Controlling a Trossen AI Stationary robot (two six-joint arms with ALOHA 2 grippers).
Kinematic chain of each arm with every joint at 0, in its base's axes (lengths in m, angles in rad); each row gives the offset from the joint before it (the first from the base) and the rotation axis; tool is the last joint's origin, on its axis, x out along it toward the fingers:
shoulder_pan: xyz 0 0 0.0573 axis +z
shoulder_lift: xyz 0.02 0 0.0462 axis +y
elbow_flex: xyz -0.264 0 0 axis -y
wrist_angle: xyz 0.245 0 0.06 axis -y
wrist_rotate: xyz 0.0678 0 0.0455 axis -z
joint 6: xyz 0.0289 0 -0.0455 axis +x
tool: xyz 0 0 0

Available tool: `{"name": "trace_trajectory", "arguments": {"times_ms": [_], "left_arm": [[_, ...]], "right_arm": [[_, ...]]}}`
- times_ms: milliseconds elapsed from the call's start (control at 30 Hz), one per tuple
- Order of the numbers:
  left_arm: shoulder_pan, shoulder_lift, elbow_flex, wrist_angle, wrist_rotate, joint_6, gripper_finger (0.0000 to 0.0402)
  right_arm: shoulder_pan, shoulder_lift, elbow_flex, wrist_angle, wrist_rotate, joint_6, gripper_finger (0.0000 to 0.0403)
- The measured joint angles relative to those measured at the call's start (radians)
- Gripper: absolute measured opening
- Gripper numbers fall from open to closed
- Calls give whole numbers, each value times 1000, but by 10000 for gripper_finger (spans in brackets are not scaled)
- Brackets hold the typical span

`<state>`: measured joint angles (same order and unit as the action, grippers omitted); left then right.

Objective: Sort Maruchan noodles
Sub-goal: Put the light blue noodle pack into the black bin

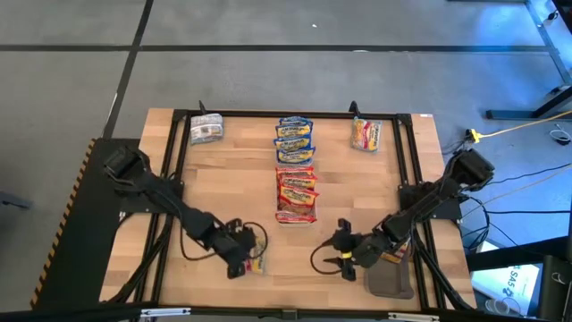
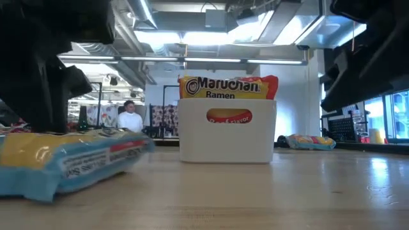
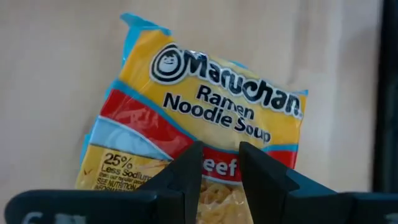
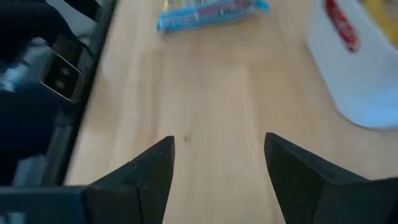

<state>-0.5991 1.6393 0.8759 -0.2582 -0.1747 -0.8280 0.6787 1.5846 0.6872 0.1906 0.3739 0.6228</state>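
A blue-yellow Maruchan noodle packet (image 3: 205,106) is held over the wood near the table's near edge (image 1: 258,255), in my left gripper (image 3: 221,152). It shows in the low view at the left (image 2: 64,160). That gripper points down and holds it with only a narrow gap between its fingers. My right gripper (image 4: 219,146) hovers open over bare wood right of it (image 1: 344,253). Red-orange packets (image 1: 296,192) fill the white tray (image 2: 192,140) at mid-table. Blue-yellow packets (image 1: 293,137) lie beyond it, a silver-grey one (image 1: 206,131) far left and a yellow-red one (image 1: 366,134) far right. My left gripper comes from above, pointing down, and its fingertips (image 3: 193,162) pinch the packet by the red band (image 3: 143,121) near its middle. A narrow strip of the face shows between them. The packet is held over the table (image 2: 38,182).
A dark grey tray (image 1: 391,282) sits at the near right corner, beside the right arm. Black frame rails run along the table's left and right edges. Bare wood lies between the two grippers. A person (image 2: 131,118) stands far off in the room behind.
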Motion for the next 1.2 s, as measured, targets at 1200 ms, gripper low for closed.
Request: {"name": "trace_trajectory", "arguments": {"times_ms": [1200], "left_arm": [[-121, 291, 305, -26, -288, -154, 100]], "right_arm": [[-33, 256, 0, 313, 44, -54, 225]]}}
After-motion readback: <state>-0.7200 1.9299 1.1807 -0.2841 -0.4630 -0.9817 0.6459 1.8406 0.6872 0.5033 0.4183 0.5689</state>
